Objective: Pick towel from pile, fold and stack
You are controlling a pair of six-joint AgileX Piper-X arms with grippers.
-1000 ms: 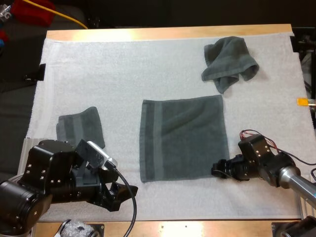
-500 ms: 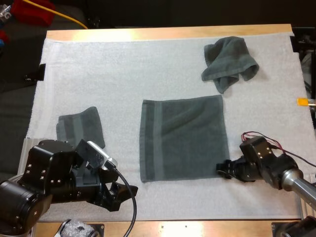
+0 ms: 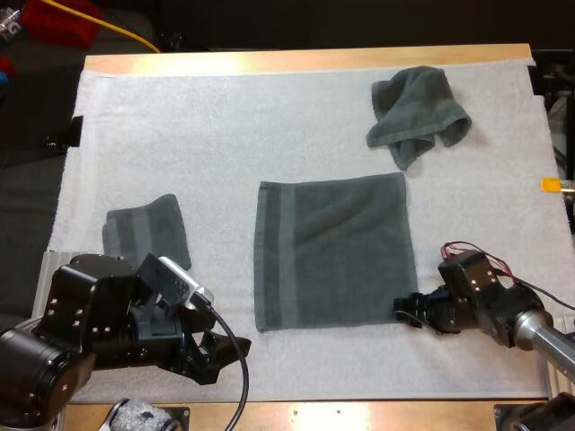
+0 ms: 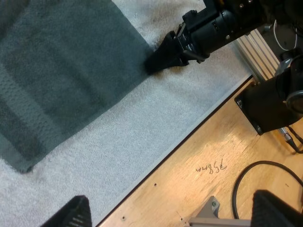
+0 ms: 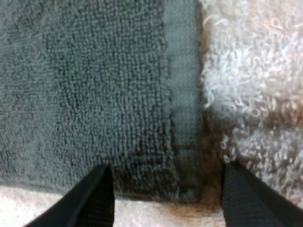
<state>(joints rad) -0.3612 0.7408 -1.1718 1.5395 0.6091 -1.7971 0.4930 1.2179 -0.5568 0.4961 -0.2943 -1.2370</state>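
Your right gripper, fingers spread astride the flat towel's corner, could pinch the mat too; left gripper stands open.

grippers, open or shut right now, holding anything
left gripper: open, holding nothing
right gripper: open, fingers on either side of the flat towel at its corner, not gripping it

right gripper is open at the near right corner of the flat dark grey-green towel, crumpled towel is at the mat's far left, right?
No: the crumpled dark grey-green towel sits at the far right of the white mat, per the high view. The right gripper is open at the near right corner of the flat dark grey-green towel.
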